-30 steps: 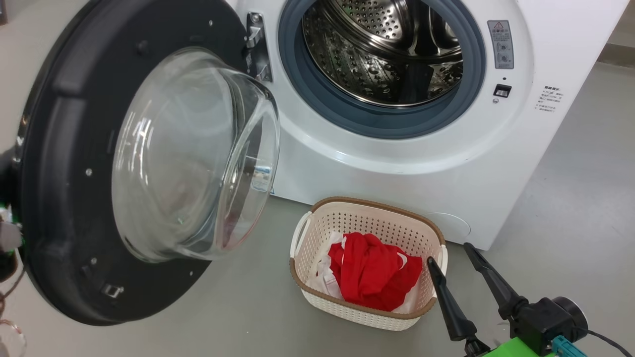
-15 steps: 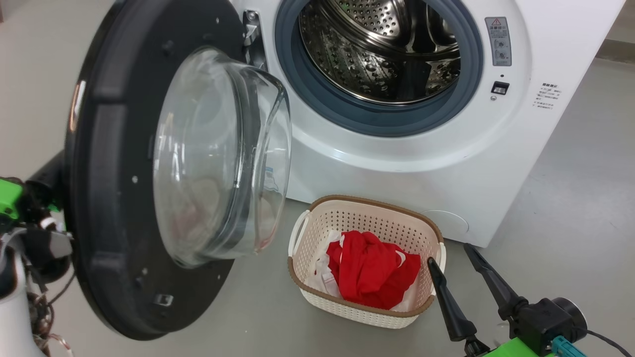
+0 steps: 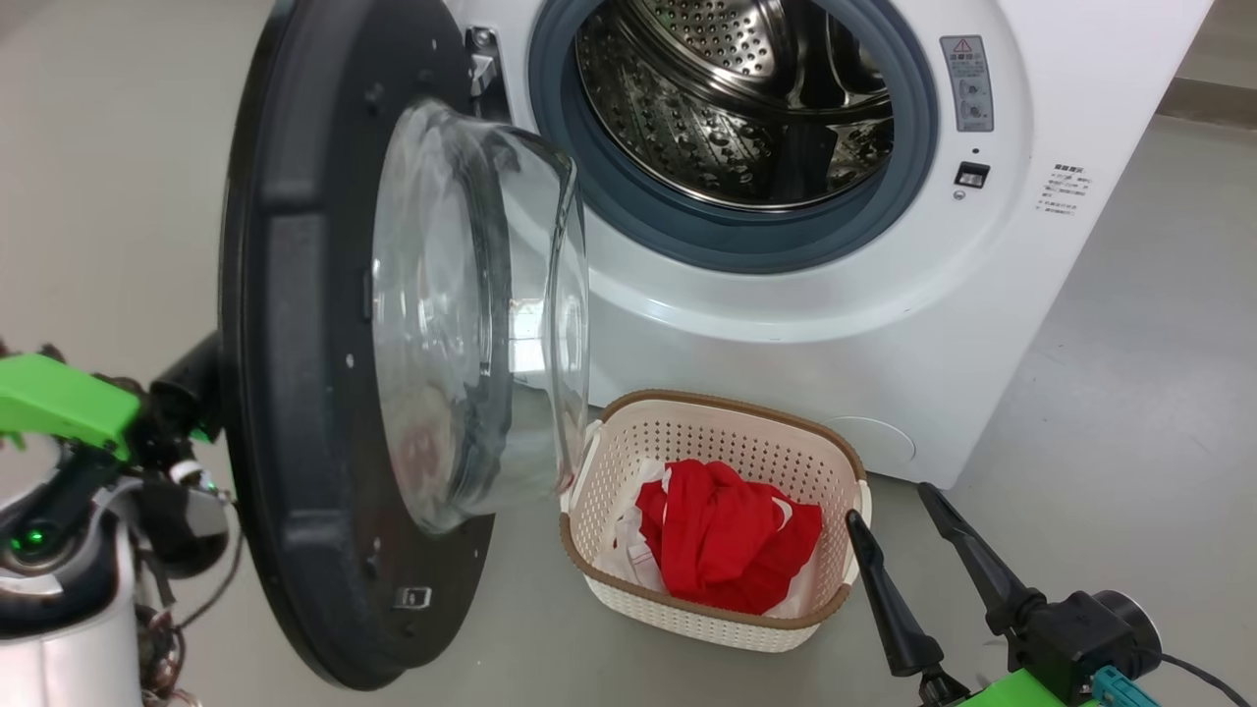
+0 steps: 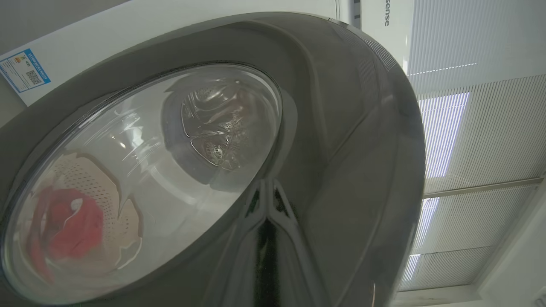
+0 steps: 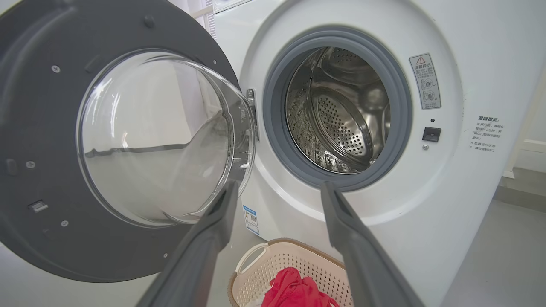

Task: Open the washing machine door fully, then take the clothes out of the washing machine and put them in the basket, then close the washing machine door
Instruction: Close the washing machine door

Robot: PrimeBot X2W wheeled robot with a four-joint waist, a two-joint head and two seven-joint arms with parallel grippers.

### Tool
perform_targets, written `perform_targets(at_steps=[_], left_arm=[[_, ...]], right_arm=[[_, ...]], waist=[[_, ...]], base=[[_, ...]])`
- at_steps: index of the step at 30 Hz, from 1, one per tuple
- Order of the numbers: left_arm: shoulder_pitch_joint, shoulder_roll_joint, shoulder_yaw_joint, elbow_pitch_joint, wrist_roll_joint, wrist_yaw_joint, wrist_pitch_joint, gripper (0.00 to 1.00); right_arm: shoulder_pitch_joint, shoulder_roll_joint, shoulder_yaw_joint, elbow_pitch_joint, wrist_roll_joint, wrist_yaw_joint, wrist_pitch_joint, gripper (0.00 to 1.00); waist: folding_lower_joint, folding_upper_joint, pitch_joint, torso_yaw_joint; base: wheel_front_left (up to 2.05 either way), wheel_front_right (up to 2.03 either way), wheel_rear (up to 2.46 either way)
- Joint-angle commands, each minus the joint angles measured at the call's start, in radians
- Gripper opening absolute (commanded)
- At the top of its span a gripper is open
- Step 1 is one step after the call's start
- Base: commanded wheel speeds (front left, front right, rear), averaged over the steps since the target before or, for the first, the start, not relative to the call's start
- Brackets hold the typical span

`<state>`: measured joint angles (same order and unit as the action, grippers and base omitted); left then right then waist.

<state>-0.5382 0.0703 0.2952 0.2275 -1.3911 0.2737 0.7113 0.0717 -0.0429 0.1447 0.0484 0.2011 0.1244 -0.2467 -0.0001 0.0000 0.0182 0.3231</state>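
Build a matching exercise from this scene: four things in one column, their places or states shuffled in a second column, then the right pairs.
Things
1. washing machine door
2. clothes
3. right gripper
4. basket

Places or states
A. on the floor in front of the washing machine
B. open, holding nothing
C. swung out on its hinge, standing open
D. piled inside the basket

Pairs: 1-C, 2-D, 3-B, 4-A

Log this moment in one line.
washing machine door: partly open | left gripper: shut, tips on its outer face | right gripper: open, empty | clothes: in basket
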Motion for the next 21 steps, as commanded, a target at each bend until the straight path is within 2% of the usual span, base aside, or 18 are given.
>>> perform_targets(at_steps=[1,10,21], left_arm=[[0.004,0.008,0.002,-0.029,-0.012,-0.009,0.008,0.0],[0.023,-0.016,-0.067,-0.019,-0.058,-0.041,-0.01,0.0],[0.034,-0.02,-0.158,-0.024,-0.172,-0.072,-0.071,0.0]], right_arm=[[-0.052,-0.007,0.025,-0.021,0.01,0.006,-0.011,1.0],[-0.046,-0.007,0.024,-0.02,0.007,0.006,-0.012,1.0],[-0.04,-0.007,0.023,-0.027,0.0,0.006,-0.008,1.0]], waist=[[0.0001,0.0,0.0,-0.004],[0.0001,0.0,-0.009,-0.023],[0.0001,0.0,0.003,-0.036]], base=[[0.0,0.0,0.0],[0.0,0.0,0.0],[0.0,0.0,0.0]])
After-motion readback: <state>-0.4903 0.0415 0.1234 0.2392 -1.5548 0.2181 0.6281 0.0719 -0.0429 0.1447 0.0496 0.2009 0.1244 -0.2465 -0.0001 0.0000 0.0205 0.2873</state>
